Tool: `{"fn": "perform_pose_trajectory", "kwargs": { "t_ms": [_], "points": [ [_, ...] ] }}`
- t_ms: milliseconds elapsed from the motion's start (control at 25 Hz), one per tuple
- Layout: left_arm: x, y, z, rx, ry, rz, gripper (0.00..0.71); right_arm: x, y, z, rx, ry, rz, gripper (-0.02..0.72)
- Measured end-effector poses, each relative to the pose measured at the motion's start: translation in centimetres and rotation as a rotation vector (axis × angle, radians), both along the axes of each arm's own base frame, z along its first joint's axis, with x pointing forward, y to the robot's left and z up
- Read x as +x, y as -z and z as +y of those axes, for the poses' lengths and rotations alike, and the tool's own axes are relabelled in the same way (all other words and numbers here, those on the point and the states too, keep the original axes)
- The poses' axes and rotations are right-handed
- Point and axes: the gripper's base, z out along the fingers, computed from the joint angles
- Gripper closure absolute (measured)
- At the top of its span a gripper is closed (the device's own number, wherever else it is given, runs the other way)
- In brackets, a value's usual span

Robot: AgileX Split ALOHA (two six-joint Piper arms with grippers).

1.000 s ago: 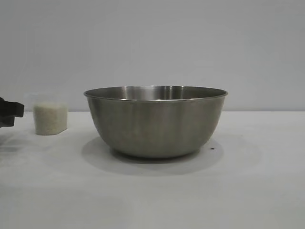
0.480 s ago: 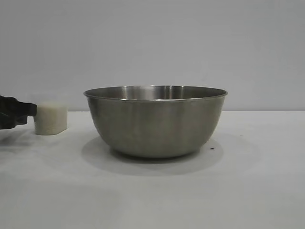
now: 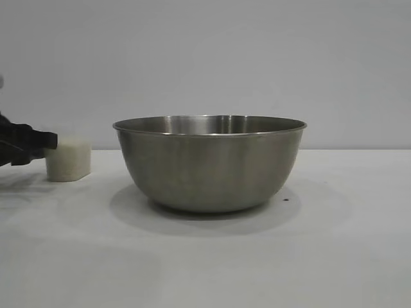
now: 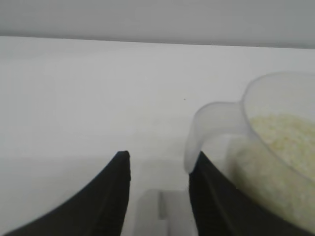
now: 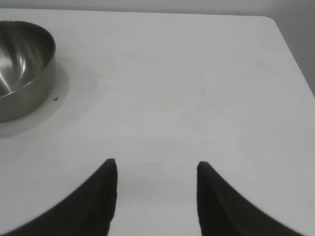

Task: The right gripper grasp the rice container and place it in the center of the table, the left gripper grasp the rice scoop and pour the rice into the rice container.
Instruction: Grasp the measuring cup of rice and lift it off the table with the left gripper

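Observation:
The rice container (image 3: 210, 162), a large steel bowl, stands mid-table; its edge also shows in the right wrist view (image 5: 22, 64). The rice scoop (image 3: 68, 158), a small clear cup full of white rice (image 4: 285, 142), stands at the far left. My left gripper (image 3: 45, 142) reaches in from the left edge and its tip touches the scoop. In the left wrist view the left gripper (image 4: 160, 162) is open, and the scoop's handle (image 4: 206, 130) lies against one fingertip, not between the two. My right gripper (image 5: 156, 167) is open and empty over bare table, away from the bowl.
The white table (image 3: 334, 256) ends in a rounded corner and edge (image 5: 283, 34) in the right wrist view. A small dark speck (image 3: 286, 199) lies beside the bowl.
My left gripper has moved rightward from the picture's left edge up to the scoop. The bowl and scoop have not moved.

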Motion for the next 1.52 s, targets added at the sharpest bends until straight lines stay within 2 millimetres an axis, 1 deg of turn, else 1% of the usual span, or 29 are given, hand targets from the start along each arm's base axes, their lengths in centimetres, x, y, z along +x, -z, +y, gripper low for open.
{"fn": "perform_pose_trajectory", "kwargs": {
  "t_ms": [240,640,680,760,800,880,920,960,1240,1280,1360,1520],
  "points": [
    [0.6,-0.4,-0.1,0.001,0.011,-0.023,0.469,0.0,0.0,0.0,0.0,0.0,0.0,0.383],
    [0.8,-0.5,-0.2,-0.011,0.019,-0.029,0.469,0.0,0.0,0.0,0.0,0.0,0.0,0.383],
    [0.8,-0.5,-0.2,-0.016,0.019,-0.029,0.524,0.0,0.0,0.0,0.0,0.0,0.0,0.383],
    [0.8,-0.5,-0.2,-0.022,0.018,-0.028,0.601,0.0,0.0,0.0,0.0,0.0,0.0,0.383],
    [0.8,-0.5,-0.3,-0.022,0.018,-0.028,0.624,0.0,0.0,0.0,0.0,0.0,0.0,0.383],
    [0.8,-0.5,-0.3,-0.023,0.02,-0.028,0.616,0.0,0.0,0.0,0.0,0.0,0.0,0.383],
    [0.8,-0.5,-0.3,-0.023,0.02,-0.028,0.658,0.0,0.0,0.0,0.0,0.0,0.0,0.383],
    [0.8,-0.5,-0.3,-0.023,0.02,-0.028,0.643,0.0,0.0,0.0,0.0,0.0,0.0,0.383],
    [0.8,-0.5,-0.3,-0.023,0.02,-0.028,0.643,0.0,0.0,0.0,0.0,0.0,0.0,0.383],
    [0.8,-0.5,-0.3,-0.023,0.02,-0.028,0.71,0.0,0.0,0.0,0.0,0.0,0.0,0.383],
    [0.8,-0.5,-0.3,-0.027,0.019,-0.028,0.71,0.0,0.0,0.0,0.0,0.0,0.0,0.383],
    [1.0,-1.8,-0.3,-0.034,0.018,-0.057,0.71,0.0,0.0,0.0,0.0,0.0,0.0,0.383]
  ]
}}
